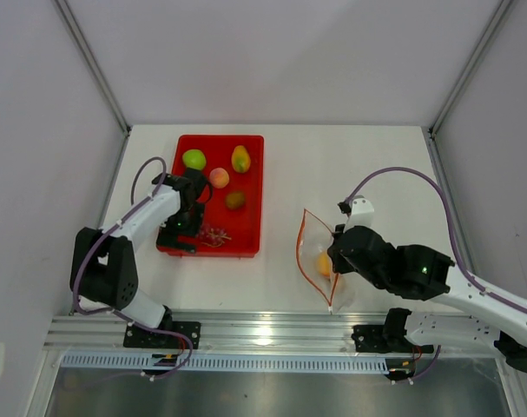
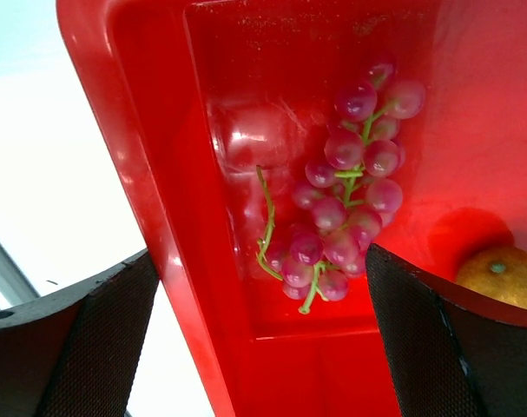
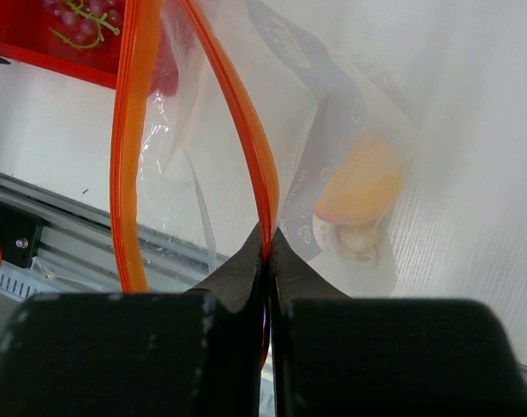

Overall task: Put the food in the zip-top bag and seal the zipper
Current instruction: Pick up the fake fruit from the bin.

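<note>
We see the left hand (image 1: 178,233) above the near left corner of the red tray (image 1: 250,148), with its two fingers (image 2: 98,347) spread wide and nothing between them except the view of the tray below. Under it, inside this corner, lies the grape bunch (image 2: 345,200). We cannot tell if the hand touches the tray. Further back in the tray are the green apple (image 1: 194,159), the peach (image 1: 219,177), the mango (image 1: 240,158) and the kiwi (image 1: 235,200), each apart from the others.

The zip-top bag (image 1: 311,228) is on the white bench (image 1: 350,165), to the right of the tray and not touching it. Its mouth is open: the two sides of the zipper (image 3: 128,130) stand apart like a loop. The right hand (image 3: 268,248) is closed tightly on one side of this strip and pinches it. Inside the bag we see the orange (image 3: 363,187) and, just beside it, the pale bulb (image 3: 359,239).
</note>
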Robot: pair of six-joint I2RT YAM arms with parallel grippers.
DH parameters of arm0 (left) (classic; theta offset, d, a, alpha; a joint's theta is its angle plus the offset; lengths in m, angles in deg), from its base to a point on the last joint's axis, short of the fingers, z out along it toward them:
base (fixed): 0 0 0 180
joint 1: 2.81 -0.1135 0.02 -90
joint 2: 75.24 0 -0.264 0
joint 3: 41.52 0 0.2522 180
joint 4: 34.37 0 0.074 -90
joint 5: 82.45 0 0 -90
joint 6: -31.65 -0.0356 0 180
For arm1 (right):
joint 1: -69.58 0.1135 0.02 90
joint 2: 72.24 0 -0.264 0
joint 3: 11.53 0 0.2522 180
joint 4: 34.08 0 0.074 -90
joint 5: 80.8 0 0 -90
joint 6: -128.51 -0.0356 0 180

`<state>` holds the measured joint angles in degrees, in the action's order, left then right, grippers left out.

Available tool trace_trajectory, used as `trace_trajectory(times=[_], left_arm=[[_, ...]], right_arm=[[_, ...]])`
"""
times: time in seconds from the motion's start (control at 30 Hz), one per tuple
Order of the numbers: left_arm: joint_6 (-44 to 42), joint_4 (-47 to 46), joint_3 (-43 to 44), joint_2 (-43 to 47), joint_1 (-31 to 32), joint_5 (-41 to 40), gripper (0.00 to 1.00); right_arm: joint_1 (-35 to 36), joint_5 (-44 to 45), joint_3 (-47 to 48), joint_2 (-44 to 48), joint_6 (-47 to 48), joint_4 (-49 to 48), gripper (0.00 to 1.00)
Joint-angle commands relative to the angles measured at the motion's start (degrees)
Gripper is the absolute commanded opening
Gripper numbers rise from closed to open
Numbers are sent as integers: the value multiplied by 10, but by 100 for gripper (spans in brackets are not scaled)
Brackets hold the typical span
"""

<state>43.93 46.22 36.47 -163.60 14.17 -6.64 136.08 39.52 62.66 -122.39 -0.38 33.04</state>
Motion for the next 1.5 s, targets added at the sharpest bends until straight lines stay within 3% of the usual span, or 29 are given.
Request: trace_trajectory(times=[0.0, 0.13, 0.27, 0.77, 1.17, 1.47], left_arm=[[27, 1, 13, 31, -4, 3, 100], [33, -13, -23, 78, -4, -1, 99], [22, 7, 0, 84, -4, -23, 99], [21, 3, 91, -44, -12, 4, 99], [30, 1, 100, -104, -21, -1, 100], [22, -50, 74, -150, -26, 29, 100]], right_arm=[[-5, 4, 9, 13, 4, 2, 0], [-4, -2, 7, 11, 6, -11, 0], [-4, -11, 6, 1, 7, -18, 0], [-7, 1, 16, 10, 14, 0, 0], [-13, -1, 17, 11, 20, 0, 0], [-13, -9, 1, 15, 14, -2, 0]])
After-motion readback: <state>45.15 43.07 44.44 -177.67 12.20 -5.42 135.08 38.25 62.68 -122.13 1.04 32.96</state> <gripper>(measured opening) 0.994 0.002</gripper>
